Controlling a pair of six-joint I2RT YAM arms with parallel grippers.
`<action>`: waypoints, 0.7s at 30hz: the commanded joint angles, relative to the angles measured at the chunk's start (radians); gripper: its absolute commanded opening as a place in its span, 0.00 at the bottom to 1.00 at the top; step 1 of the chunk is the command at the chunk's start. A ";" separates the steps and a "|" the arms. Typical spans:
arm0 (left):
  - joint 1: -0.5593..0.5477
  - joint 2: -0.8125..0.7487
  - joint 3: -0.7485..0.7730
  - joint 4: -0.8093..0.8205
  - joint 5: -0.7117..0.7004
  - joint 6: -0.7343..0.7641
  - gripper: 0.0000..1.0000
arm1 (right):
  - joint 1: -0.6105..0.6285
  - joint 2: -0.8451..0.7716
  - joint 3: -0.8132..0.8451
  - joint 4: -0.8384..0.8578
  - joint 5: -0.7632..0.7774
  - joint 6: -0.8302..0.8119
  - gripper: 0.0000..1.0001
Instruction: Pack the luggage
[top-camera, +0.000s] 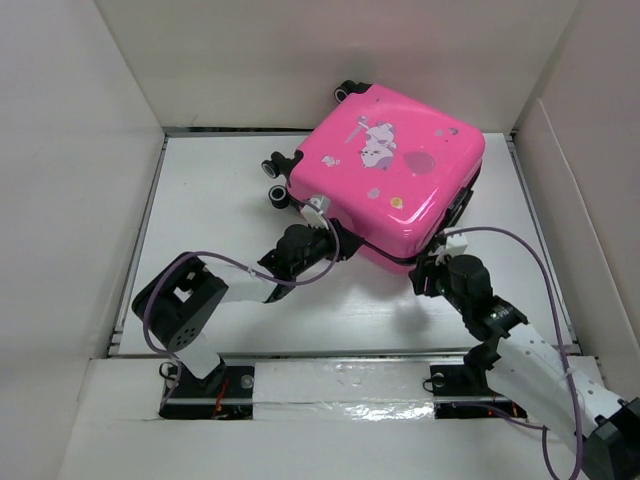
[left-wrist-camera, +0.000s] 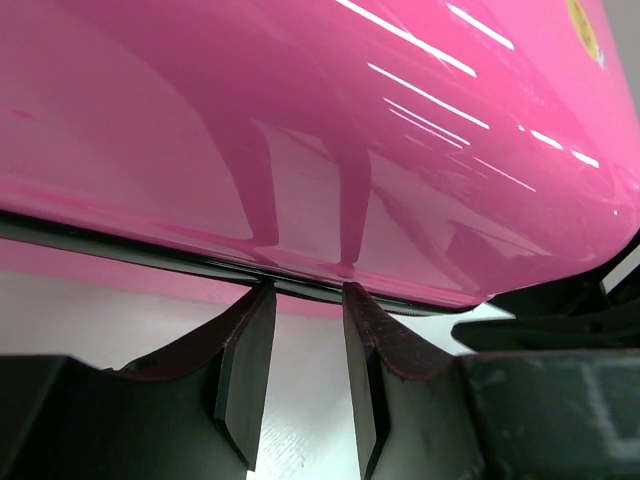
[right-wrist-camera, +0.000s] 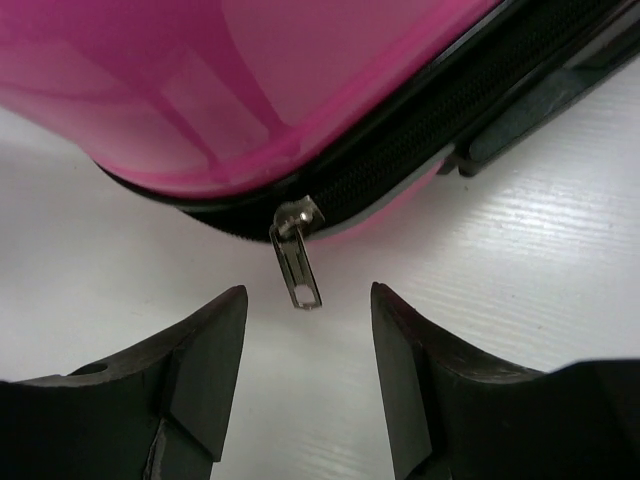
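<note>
The luggage (top-camera: 400, 165), a bright pink hard-shell suitcase with cartoon stickers, lies flat on the white table with its lid down. My left gripper (top-camera: 320, 238) is at its near edge; in the left wrist view the gripper (left-wrist-camera: 305, 292) is open, its fingertips touching the dark seam under the pink shell (left-wrist-camera: 300, 130), with nothing between them. My right gripper (top-camera: 432, 262) is at the near right corner. In the right wrist view it (right-wrist-camera: 308, 297) stands open, and a metal zipper pull (right-wrist-camera: 298, 265) hangs from the black zip band (right-wrist-camera: 420, 130) just beyond the fingertips, untouched.
Black wheels (top-camera: 280, 180) stick out on the suitcase's left side and another (top-camera: 345, 92) at its far corner. Tall white walls (top-camera: 80, 150) enclose the table (top-camera: 220, 200) on the left, back and right. A dark part (right-wrist-camera: 540, 100) juts from the suitcase edge.
</note>
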 joint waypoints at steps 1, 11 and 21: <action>-0.031 0.015 0.067 0.025 0.017 0.038 0.29 | 0.004 0.025 0.061 0.168 0.047 -0.062 0.57; -0.095 0.053 0.107 -0.019 -0.024 0.070 0.27 | 0.004 0.186 0.083 0.260 0.090 -0.107 0.37; -0.124 0.122 0.241 -0.055 -0.046 0.108 0.27 | 0.168 0.062 0.073 0.069 -0.078 -0.070 0.00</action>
